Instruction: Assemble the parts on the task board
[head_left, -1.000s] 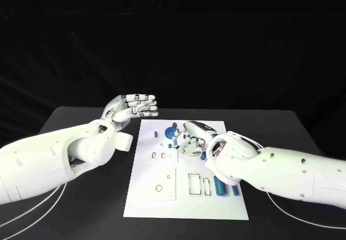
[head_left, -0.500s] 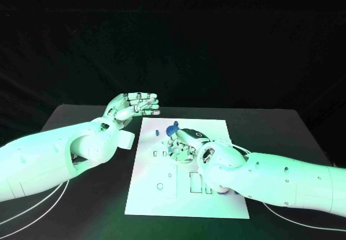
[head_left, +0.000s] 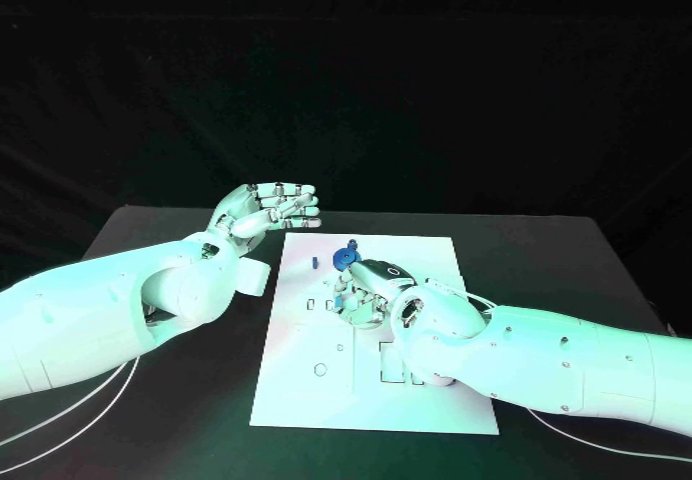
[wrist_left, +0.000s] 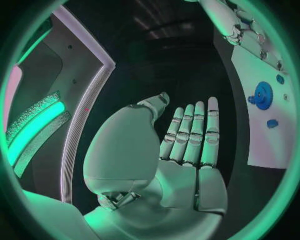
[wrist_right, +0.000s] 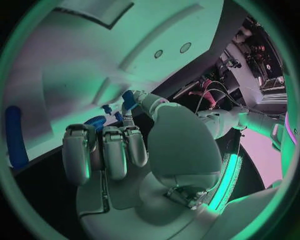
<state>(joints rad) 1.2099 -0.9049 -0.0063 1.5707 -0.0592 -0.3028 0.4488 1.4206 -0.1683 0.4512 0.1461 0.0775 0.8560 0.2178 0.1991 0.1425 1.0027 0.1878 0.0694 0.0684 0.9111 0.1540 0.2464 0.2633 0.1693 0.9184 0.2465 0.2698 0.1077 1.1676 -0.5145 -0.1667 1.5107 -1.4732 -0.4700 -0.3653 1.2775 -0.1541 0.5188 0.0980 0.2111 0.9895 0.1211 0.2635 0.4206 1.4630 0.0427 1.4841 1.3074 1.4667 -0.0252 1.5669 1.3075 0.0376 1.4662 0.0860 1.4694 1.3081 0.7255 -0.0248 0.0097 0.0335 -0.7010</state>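
The white task board (head_left: 378, 405) lies mid-table. A blue gear (head_left: 343, 258) stands near its far edge, with a small blue peg (head_left: 313, 263) to its left. My right hand (head_left: 366, 292) is above the board just in front of the gear. In the right wrist view its thumb and one finger pinch a small blue part (wrist_right: 128, 98), the other fingers (wrist_right: 105, 150) are curled in, and the gear (wrist_right: 97, 121) sits beyond them. My left hand (head_left: 268, 212) is raised beyond the board's far left corner and holds nothing. Its fingers (wrist_left: 190, 132) are nearly straight.
A long blue bar (wrist_right: 14, 135) lies on the board (wrist_right: 69, 75) beside my right hand. The left wrist view shows the board (wrist_left: 259, 60), the gear (wrist_left: 263, 95), two small blue parts (wrist_left: 272, 123) and my right hand (wrist_left: 240, 25). Bare black table (head_left: 159, 400) flanks the board.
My right hand has moved slightly left and nearer above the board, and its forearm now covers the blue bars at the board's near right. The left hand has stayed put.
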